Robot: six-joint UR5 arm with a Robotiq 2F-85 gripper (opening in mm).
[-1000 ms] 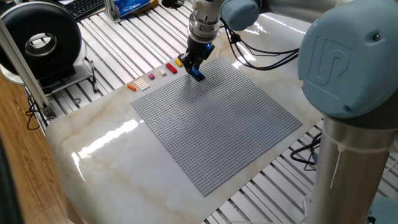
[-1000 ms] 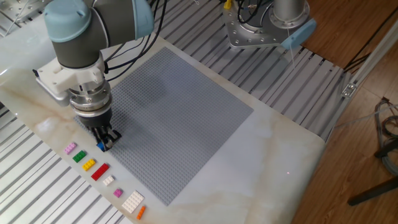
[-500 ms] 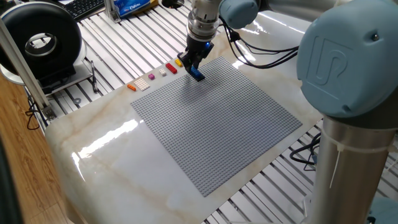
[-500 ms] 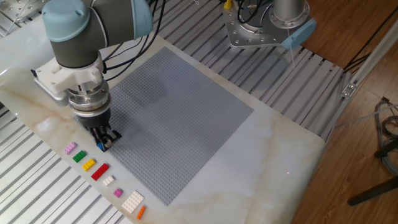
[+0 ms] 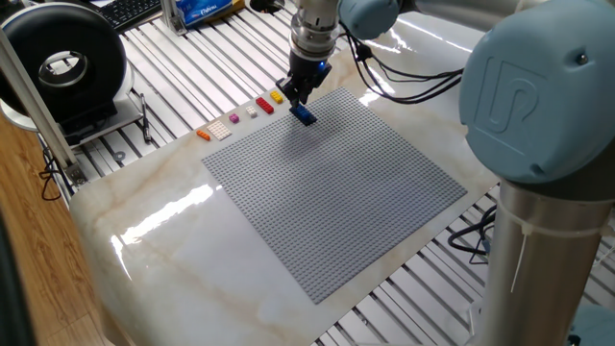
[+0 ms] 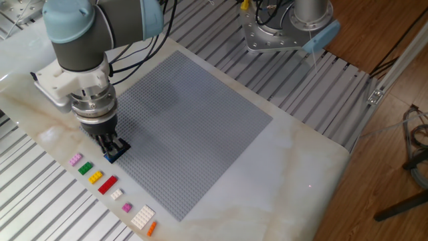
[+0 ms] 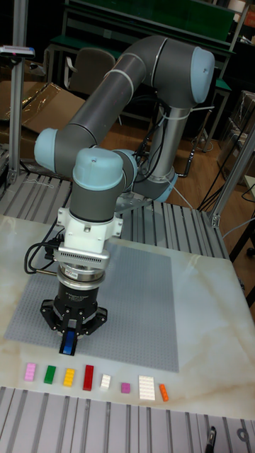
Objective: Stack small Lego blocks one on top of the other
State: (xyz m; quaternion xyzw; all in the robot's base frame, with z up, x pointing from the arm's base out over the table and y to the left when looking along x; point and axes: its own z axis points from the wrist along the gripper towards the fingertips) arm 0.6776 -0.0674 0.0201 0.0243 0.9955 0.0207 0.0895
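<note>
The small blue Lego brick (image 7: 69, 345) sits pinched between the black jaws of the gripper (image 7: 70, 338), at the near edge of the grey studded baseplate (image 6: 194, 114). Just beside that edge lies a row of glossy studded bricks: pink (image 7: 30, 371), green (image 7: 49, 374), yellow (image 7: 69, 376), a long red one (image 7: 88, 377), and a white plate (image 7: 146, 388), all on polished marble-patterned tabletop (image 5: 173, 240).

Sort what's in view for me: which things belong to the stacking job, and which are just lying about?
Job: blue brick in the gripper; row of loose bricks, pink through orange; grey baseplate.

Lying about: black round unit, keyboard, metal base off the table.
</note>
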